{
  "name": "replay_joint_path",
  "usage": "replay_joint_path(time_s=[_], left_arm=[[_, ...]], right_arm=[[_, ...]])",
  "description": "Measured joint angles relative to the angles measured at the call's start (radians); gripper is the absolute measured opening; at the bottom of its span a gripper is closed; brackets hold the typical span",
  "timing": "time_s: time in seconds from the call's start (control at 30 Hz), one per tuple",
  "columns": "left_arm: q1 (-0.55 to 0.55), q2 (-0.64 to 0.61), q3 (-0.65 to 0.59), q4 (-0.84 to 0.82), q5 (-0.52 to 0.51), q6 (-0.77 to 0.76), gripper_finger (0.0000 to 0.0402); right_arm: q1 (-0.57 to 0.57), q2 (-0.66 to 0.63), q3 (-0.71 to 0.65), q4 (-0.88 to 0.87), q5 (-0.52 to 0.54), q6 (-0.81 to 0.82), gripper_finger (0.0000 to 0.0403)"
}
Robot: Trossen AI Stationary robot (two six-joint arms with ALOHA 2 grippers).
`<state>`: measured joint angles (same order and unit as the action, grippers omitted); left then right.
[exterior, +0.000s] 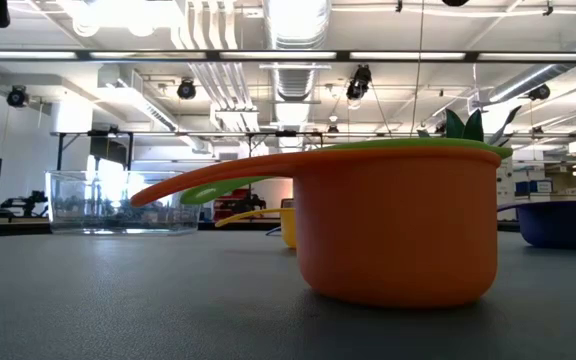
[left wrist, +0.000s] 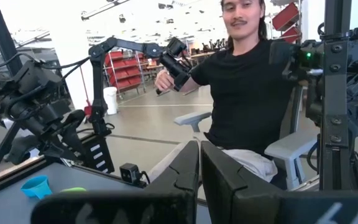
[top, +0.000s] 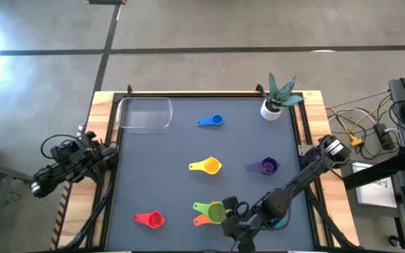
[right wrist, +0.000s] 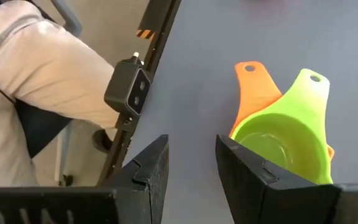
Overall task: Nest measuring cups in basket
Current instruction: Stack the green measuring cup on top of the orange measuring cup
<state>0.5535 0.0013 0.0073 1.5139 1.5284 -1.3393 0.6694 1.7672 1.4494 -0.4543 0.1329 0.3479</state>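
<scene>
The clear basket (top: 145, 112) stands at the table's far left corner with nothing in it. A green cup (right wrist: 284, 146) sits nested in an orange cup (right wrist: 252, 93) near the front edge; both (exterior: 398, 230) fill the low view. Blue (top: 211, 121), yellow (top: 207, 166), purple (top: 264, 166) and red (top: 150, 219) cups lie singly on the mat. A teal cup (left wrist: 36, 185) shows in the left wrist view. My right gripper (right wrist: 192, 142) is open over bare mat just beside the nested pair. My left gripper (left wrist: 199, 168) is shut, off the table's left edge.
A white pot with a green plant (top: 278, 98) stands at the far right corner. A person sits beyond the table's edge (left wrist: 253, 93). The mat's middle (top: 167, 169) is bare between the scattered cups. Cables and gear lie off the right side.
</scene>
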Motion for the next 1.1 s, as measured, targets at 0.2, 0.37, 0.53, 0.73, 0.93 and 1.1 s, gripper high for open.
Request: replay_joint_path(time_s=[0.2, 0.37, 0.53, 0.73, 0.93, 1.1], left_arm=[[0.0, 0.0, 0.0, 0.0, 0.0, 0.064, 0.0], [0.0, 0.0, 0.0, 0.0, 0.0, 0.089, 0.0], [0.0, 0.0, 0.0, 0.0, -0.002, 0.318, 0.0], [0.0, 0.0, 0.0, -0.013, -0.092, 0.588, 0.0], [0.0, 0.0, 0.0, -0.494, -0.456, 0.81, 0.0], [0.0, 0.0, 0.0, -0.98, -0.99, 0.644, 0.0]], right_arm=[[0.006, 0.0, 0.0, 0.005, 0.008, -0.024, 0.012], [0.009, 0.001, 0.0, 0.029, 0.026, -0.052, 0.012], [0.009, 0.002, 0.0, 0.034, 0.05, -0.08, 0.012], [0.009, 0.002, 0.0, 0.046, 0.062, -0.121, 0.012], [0.009, 0.002, 0.0, 0.045, 0.078, -0.124, 0.0119], [0.007, 0.002, 0.0, 0.045, 0.078, -0.118, 0.0116]])
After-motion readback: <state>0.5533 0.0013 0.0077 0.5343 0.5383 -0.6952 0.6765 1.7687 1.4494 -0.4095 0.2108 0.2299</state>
